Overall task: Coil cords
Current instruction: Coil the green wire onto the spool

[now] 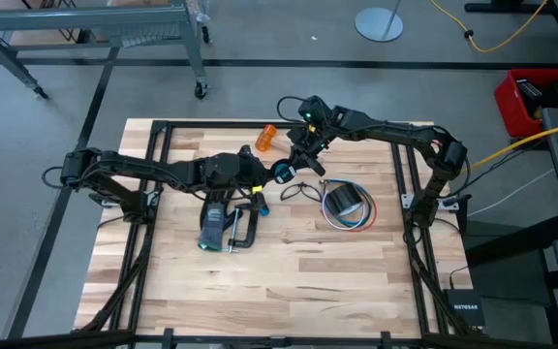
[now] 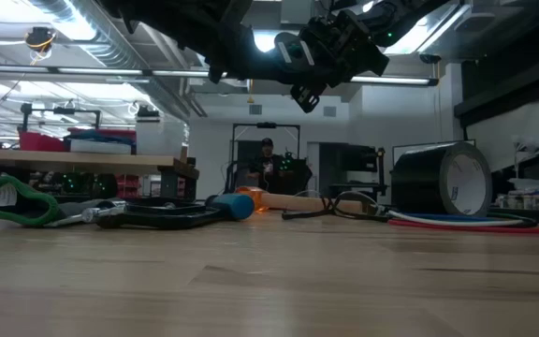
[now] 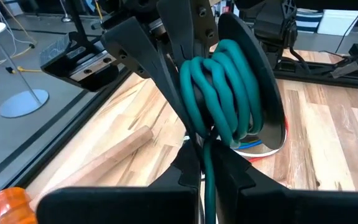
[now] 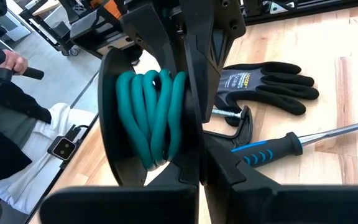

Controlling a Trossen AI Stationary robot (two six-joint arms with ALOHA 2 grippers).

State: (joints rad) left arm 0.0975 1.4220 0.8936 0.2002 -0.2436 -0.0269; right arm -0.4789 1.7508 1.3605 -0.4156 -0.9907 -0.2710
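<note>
Above the middle of the counter (image 1: 298,271), you will find both arms raised and meeting over the teal-green cord (image 1: 282,173), which is wound into a tight coil.

1. Left gripper (image 1: 269,176): its jaws are clenched on the thin rim of a black spool. In the left wrist view the coil (image 3: 229,87) sits between the two black discs of the spool, with one strand running down from it.
2. Right gripper (image 1: 294,167): its jaws are also clenched on the rim of the same spool, from the far right side. In the right wrist view the loops (image 4: 151,115) are wound between the spool's black discs.
3. Both grippers hang clear of the counter, as the low view shows (image 2: 330,51).

On the counter, working from near to far:

- A black glove (image 1: 213,228) and a black clamp (image 1: 243,233) lie left of centre, under the left arm.
- A roll of dark tape (image 1: 342,201) stands right of centre, inside the loops of the red, white and blue wires (image 1: 355,221).
- A pair of black-framed glasses (image 1: 303,191) lies just left of the tape roll.
- A blue-handled screwdriver (image 4: 272,149) lies beside the clamp.
- A hammer with an orange head (image 1: 268,137) lies at the far side.

A person (image 2: 266,164) stands in the room beyond the counter.
</note>
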